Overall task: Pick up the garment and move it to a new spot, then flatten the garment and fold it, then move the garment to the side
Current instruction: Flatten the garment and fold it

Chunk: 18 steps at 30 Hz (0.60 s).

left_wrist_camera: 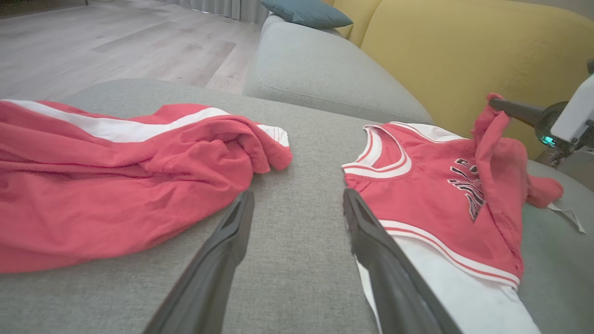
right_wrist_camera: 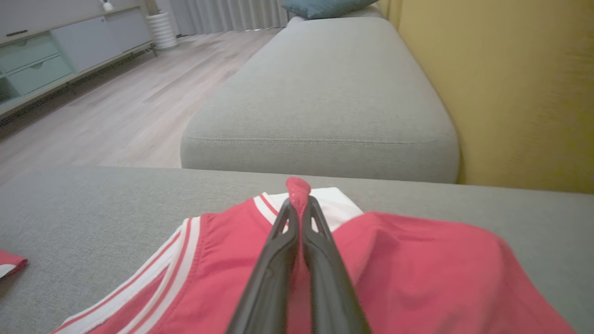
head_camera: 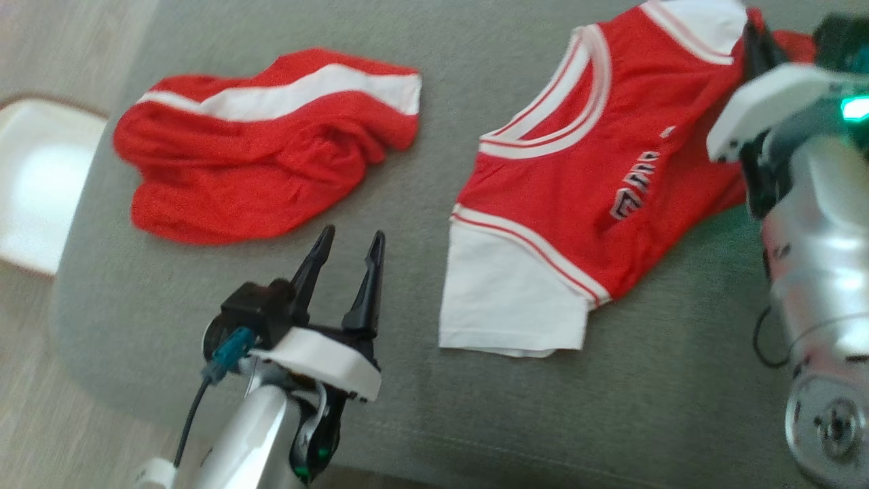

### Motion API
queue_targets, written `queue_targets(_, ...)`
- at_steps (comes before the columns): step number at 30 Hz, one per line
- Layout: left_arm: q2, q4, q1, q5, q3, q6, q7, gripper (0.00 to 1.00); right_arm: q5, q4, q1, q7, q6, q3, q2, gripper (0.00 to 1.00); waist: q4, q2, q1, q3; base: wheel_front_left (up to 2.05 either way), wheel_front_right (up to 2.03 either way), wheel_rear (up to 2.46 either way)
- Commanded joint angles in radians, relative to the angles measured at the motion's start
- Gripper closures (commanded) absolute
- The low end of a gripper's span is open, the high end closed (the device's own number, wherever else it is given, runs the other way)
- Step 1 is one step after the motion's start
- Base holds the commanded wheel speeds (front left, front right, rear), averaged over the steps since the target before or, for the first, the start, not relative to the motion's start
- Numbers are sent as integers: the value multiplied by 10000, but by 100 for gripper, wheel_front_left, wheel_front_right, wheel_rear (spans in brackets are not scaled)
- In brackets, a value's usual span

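Head view: I find the red jersey (head_camera: 577, 183) on the right half of the grey seat cushion (head_camera: 434, 421), reaching from near its front edge to its back edge. Its long axis runs across the cushion from left to right, somewhat slanted. The collar points left, toward the red shorts (head_camera: 258, 163), and the body trails right beneath the right arm. One white sleeve lies flat by the front edge; the other lies at the back edge. The lettering on the chest faces up.

Right wrist view: the right gripper (right_wrist_camera: 300, 204) has its jaws pressed almost together on a raised fold of the jersey's red cloth, which pokes up past the fingertips. In the left wrist view that fold stands up off the cushion, with the rest of the body rumpled around it.

The left gripper (head_camera: 354, 234) sits over bare cushion between the shorts and the jersey, near the front edge. Its jaws stand moderately apart and hold nothing; fingers point toward the back edge. The shorts lie crumpled on the left half, well apart from the jersey.
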State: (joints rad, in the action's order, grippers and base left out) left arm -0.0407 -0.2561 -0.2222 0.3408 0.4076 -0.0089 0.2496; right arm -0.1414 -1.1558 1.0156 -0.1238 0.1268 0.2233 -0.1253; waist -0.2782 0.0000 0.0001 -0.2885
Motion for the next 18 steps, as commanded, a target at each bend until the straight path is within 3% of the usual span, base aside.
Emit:
queue_targets(1,-95,264,-34,-101,-396,10,122,0,140,354,-59,-191,39,-155,249,100,603,0,-1,584,0,0,0)
queue_targets(10,-95,296,619,-478,-993,47,122,0,1281,1615,-1902,-795,39,186,232,100,1933,0,-1,1600,0,0,0)
queue_targets(18,-95,382,926,-666,-1239,46,122,0,1306,3715,-3889,-275,39,1540,116,100,2648,0,-1,1940,0,0,0)
